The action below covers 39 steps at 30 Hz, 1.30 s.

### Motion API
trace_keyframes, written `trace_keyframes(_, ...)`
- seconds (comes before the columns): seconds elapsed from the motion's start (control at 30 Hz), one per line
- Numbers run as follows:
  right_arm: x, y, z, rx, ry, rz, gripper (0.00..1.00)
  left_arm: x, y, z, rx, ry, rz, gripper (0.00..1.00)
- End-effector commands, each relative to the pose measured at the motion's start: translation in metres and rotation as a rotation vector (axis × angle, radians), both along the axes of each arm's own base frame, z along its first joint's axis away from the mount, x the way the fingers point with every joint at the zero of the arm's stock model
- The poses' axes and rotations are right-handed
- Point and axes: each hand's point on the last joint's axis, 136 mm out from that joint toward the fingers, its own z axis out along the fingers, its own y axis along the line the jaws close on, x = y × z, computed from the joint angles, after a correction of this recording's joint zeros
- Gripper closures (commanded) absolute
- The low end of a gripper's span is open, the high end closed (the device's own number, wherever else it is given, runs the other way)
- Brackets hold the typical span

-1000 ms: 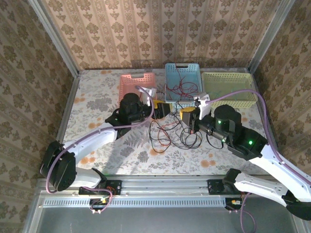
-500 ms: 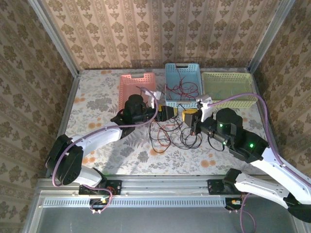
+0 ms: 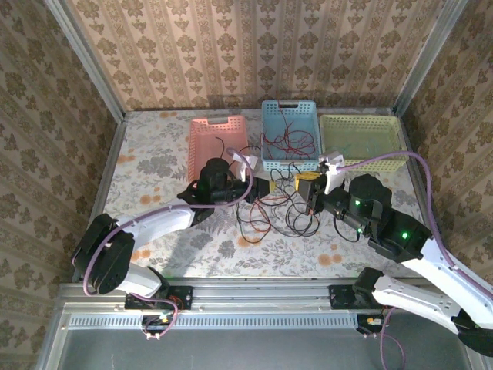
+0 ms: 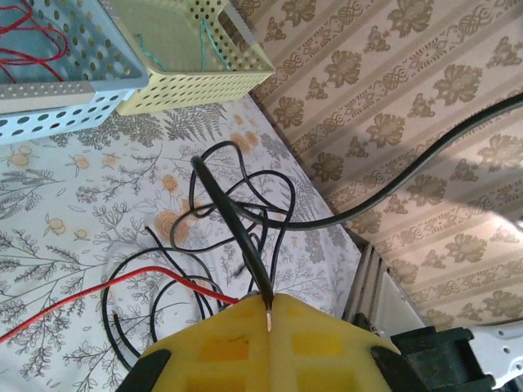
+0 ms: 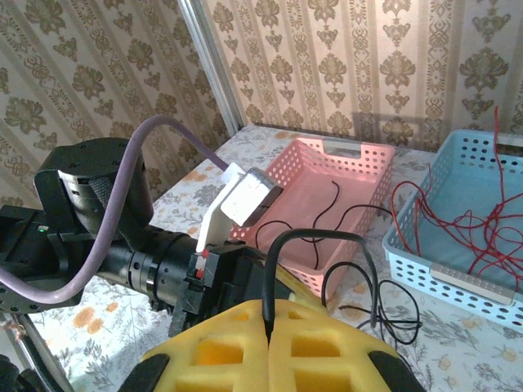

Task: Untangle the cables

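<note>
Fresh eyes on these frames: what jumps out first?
A knot of red and black cables sprawls mid-table between the two arms. The left end effector is shut on a black strand, and the right end effector on another. Along the back stand a pink basket, a blue basket holding red wires, and a yellow-green basket.

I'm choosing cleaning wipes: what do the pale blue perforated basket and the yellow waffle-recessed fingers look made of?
Pale blue perforated basket: moulded plastic with a satin finish, judging by its regular grid of holes and thicker rim. Yellow waffle-recessed fingers: probably soft rubber or foam, matte, with square recesses. How hard they are cannot be told from the look.
</note>
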Motion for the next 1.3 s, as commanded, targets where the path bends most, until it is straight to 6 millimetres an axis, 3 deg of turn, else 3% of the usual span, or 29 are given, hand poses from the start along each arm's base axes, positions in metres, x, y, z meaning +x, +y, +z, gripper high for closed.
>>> trace_keyframes(0.0,-0.001,-0.015,0.006,-0.017,-0.043,-0.056,1.00,0.000,0.008,0.013,-0.019,-0.052,0.018,1.00)
trace_keyframes(0.47,0.003,-0.072,0.017,-0.063,-0.119,-0.299,1.00,0.002,0.043,-0.001,0.054,-0.066,0.117,1.00)
trace_keyframes(0.63,0.007,-0.099,0.015,-0.078,-0.111,-0.433,1.00,0.006,0.066,-0.005,0.085,-0.069,0.190,1.00)
trace_keyframes(0.77,0.011,-0.110,0.003,-0.079,-0.074,-0.483,1.00,0.006,0.082,-0.001,0.086,-0.079,0.221,1.00)
trace_keyframes(0.87,0.016,-0.096,-0.012,-0.089,-0.028,-0.407,0.97,0.003,0.089,0.007,0.081,-0.099,0.229,1.00)
trace_keyframes(0.97,0.020,-0.067,-0.032,-0.122,0.050,-0.274,0.61,0.002,0.089,0.016,0.078,-0.112,0.220,1.00)
trace_keyframes(1.0,0.021,-0.061,-0.038,-0.125,0.078,-0.253,0.57,0.001,0.087,0.020,0.073,-0.115,0.210,1.00)
trace_keyframes(1.27,0.025,-0.015,-0.052,-0.036,0.127,-0.075,0.52,-0.004,0.083,0.032,0.044,-0.140,0.171,1.00)
